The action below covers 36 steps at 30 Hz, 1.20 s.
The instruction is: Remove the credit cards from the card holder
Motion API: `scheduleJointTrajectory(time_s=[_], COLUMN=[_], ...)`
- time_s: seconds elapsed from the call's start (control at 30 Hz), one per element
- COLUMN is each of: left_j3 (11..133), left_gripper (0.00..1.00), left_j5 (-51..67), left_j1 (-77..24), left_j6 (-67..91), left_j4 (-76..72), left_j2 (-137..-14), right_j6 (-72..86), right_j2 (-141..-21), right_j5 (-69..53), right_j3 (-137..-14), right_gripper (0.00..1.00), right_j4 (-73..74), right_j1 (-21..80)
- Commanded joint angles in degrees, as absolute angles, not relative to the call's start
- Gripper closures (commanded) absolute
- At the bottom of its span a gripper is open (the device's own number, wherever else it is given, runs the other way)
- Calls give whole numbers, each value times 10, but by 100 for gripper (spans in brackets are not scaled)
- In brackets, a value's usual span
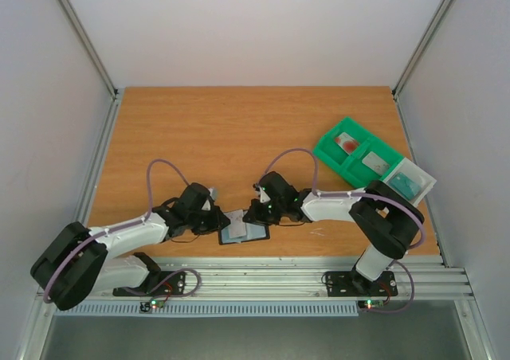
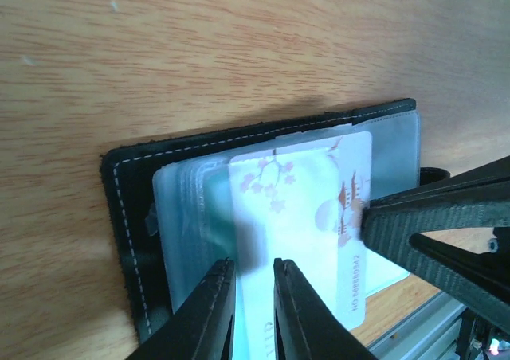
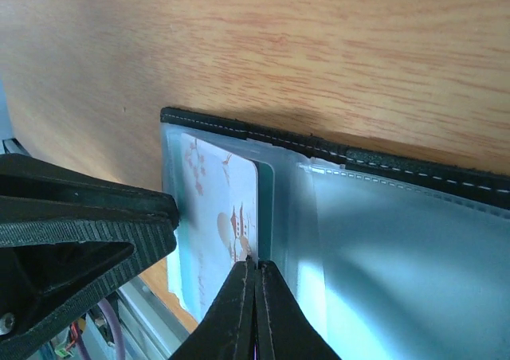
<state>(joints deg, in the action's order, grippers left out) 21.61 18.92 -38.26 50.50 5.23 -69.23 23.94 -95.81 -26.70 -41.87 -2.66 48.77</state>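
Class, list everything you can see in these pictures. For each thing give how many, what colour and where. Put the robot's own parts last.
table: one, orange-brown wood, under everything
tray: one, green, with compartments, far right of the table
red thing: one, red, in the tray's far compartment
grey thing: one, pale grey, in the middle compartment
teal thing: one, teal, at the tray's near end
card holder: one, black with clear sleeves, open at the near edge between the grippers
card: one plainly seen, white with pink blossoms, partly out of a sleeve
left gripper: one, black, slightly open over the card
right gripper: one, black, shut, tips at the card's edge
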Motion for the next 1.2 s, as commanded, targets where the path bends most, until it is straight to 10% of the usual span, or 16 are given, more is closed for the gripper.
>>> scheduleJointTrajectory(time_s=[0.0,0.6,1.17], left_j3=[210,199,201], left_gripper=[84,100,99], left_j5=[167,185,162], left_j1=[-381,-381,-381], left_j6=[501,488,480], left_j4=[88,52,91], left_j2=[-677,-711,-693], right_j6=[232,254,257], right_j2=[-941,-962,-948], right_j5=[-238,-252,-261], right_j3=[-412,-397,-373], right_gripper=[99,86,99], right_j4=[-14,-53,-67], right_j1=[492,485,457])
